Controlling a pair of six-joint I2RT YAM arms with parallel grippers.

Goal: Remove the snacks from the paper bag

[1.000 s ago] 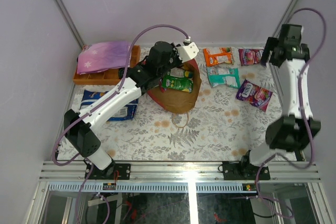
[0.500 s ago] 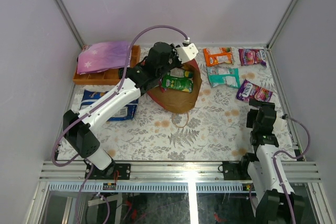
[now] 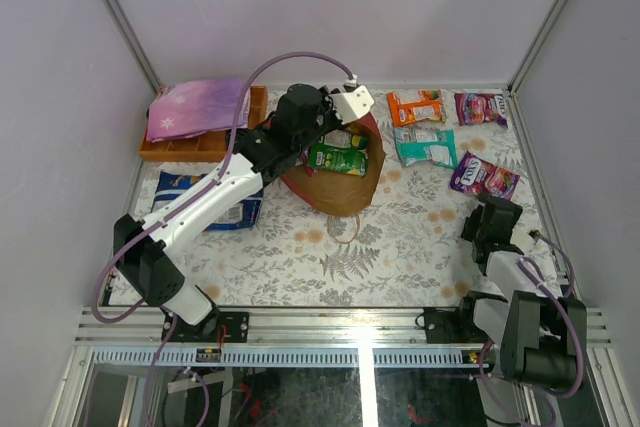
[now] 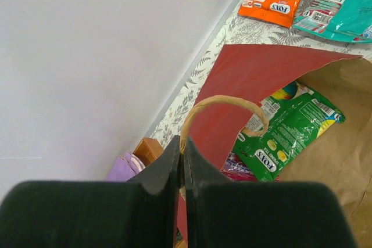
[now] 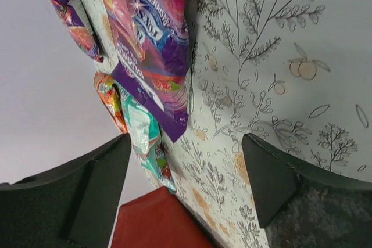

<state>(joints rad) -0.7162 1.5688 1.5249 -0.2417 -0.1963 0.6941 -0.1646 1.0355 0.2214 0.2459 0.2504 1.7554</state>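
Note:
The paper bag [image 3: 340, 187] lies open, red outside, brown inside. A green snack packet [image 3: 337, 158] lies in its mouth, with a magenta packet [image 4: 244, 166] under it. My left gripper [image 3: 322, 135] is shut on the bag's loop handle [image 4: 224, 101] at the rim [image 4: 256, 79]. My right gripper [image 3: 487, 219] is open and empty, low over the table at the front right. The purple packet [image 3: 484, 175] lies just beyond it [image 5: 151, 45]. Orange [image 3: 415, 105], magenta [image 3: 478, 107] and teal [image 3: 425, 147] packets lie on the table at the back right.
A wooden tray [image 3: 200, 144] with a folded purple cloth [image 3: 195, 107] stands at the back left. A blue-and-white packet [image 3: 215, 199] lies under my left arm. The table [image 3: 400, 237] has a flowered cover, with walls close on three sides.
My right arm has come down from high at the back right to low at the front right, near the purple packet. My left gripper still holds the bag handle.

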